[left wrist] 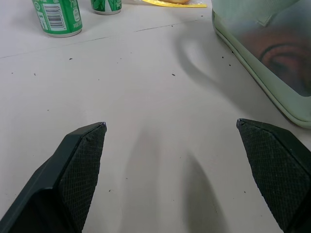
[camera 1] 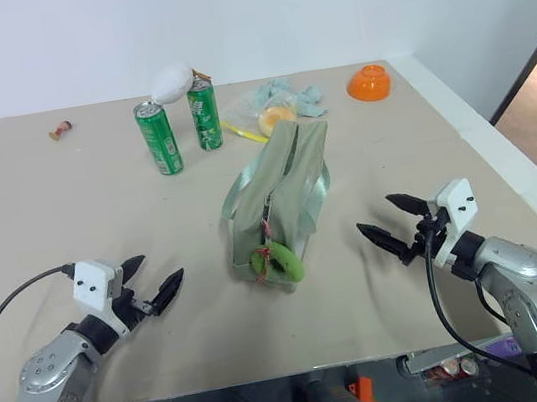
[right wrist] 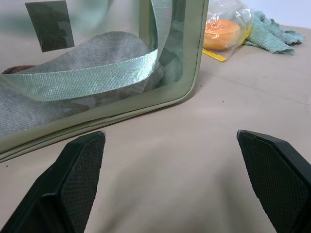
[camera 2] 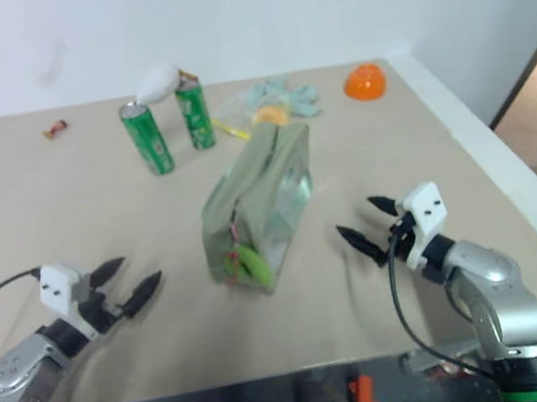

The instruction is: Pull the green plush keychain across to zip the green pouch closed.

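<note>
On our left, the left gripper (camera 1: 157, 282) hovers low over the table (camera 1: 69, 221), its two black fingers (left wrist: 80, 160) spread wide with nothing between them. Beyond it, far back near the table's far left edge, lies a small brownish item (camera 1: 60, 130) we can't identify. Moving right, two green soda cans (camera 1: 158, 138) stand upright, close together, a white rounded object (camera 1: 172, 82) resting on top of them.

Now the centre: the green pouch (camera 1: 283, 194) stands on the table between our two grippers, well apart from both. It is pale sage with clear plastic sides, and its webbing strap handles (right wrist: 92, 75) droop over the side. Through the clear wall in the right wrist view we see grey fabric inside; what else it holds we cannot tell. The green plush keychain (camera 1: 283, 262), bright lime and curved, hangs at the pouch's near end with a red-pink cord (camera 1: 265, 232) running up to the top.

Behind the pouch sit a yellow-edged clear bag with a yellow-orange round item (camera 1: 276, 117) in it, and a crumpled teal cloth (camera 1: 306, 99). Further right, an orange bowl (camera 1: 369, 83) rests upside down.

On our right, the right gripper (camera 1: 387, 225) points toward the pouch, fingers spread wide, gripping nothing.
</note>
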